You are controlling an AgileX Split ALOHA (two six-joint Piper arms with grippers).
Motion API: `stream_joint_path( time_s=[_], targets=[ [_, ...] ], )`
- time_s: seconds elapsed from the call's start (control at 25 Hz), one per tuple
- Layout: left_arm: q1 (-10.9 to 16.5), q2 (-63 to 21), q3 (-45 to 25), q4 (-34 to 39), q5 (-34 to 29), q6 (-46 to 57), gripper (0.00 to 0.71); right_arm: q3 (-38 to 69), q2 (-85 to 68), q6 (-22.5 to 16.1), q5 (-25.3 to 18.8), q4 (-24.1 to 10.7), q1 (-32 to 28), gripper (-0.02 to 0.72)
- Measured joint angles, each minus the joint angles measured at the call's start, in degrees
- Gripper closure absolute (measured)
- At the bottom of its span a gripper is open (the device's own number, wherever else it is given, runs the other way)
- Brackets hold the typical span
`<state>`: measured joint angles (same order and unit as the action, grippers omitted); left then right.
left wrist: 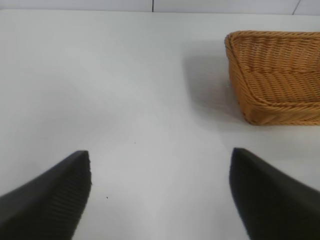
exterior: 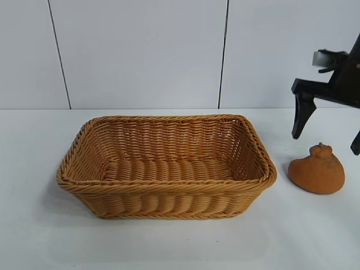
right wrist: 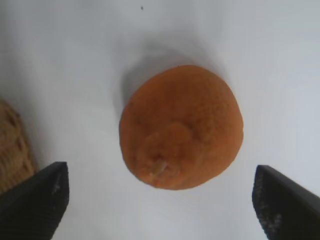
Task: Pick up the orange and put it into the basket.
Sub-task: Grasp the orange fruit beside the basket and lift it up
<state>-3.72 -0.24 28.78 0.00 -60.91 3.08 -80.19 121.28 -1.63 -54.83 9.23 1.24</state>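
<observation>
Right gripper (right wrist: pixel 159 200) hung over orange (right wrist: pixel 181 127), jaws wide, beside basket (exterior: pixel 169 188). Left gripper (left wrist: pixel 160 200) idle, jaws wide. Risk: lumpy fruit could roll if pinched off-center.

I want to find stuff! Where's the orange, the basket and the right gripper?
orange (exterior: pixel 316 171): exterior view, middle of its rough skin.
basket (exterior: pixel 169 184): exterior view, front braided rim.
right gripper (right wrist: pixel 160 200): right wrist view, midway between its open jaws.
</observation>
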Motion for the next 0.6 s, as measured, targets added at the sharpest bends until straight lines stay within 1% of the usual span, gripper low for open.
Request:
stream_joint_path(
  time_s=[0.08,0.12,0.2,0.24,0.28,0.48,0.6],
  targets=[
    [0.0,0.0,0.0,0.0,0.0,0.0,0.161,0.0,0.0,-0.1,0.2,-0.1,0.0,0.316],
    [0.0,0.0,0.0,0.0,0.0,0.0,0.161,0.0,0.0,-0.1,0.2,-0.2,0.0,0.444],
    [0.0,0.0,0.0,0.0,0.0,0.0,0.161,0.0,-0.2,-0.1,-0.1,-0.2,0.0,0.622],
    [0.0,0.0,0.0,0.0,0.0,0.0,0.161,0.0,-0.2,-0.1,-0.1,-0.2,0.0,0.622],
    [0.0,0.0,0.0,0.0,0.0,0.0,0.161,0.0,-1.4,-0.2,-0.2,-0.4,0.0,0.667],
    [0.0,0.0,0.0,0.0,0.0,0.0,0.161,-2.5,-5.6,0.0,-2.6,-0.8,0.1,0.667],
    [0.0,0.0,0.0,0.0,0.0,0.0,0.161,-6.0,-8.6,0.2,-5.5,-1.1,1.1,0.667]
  ],
)
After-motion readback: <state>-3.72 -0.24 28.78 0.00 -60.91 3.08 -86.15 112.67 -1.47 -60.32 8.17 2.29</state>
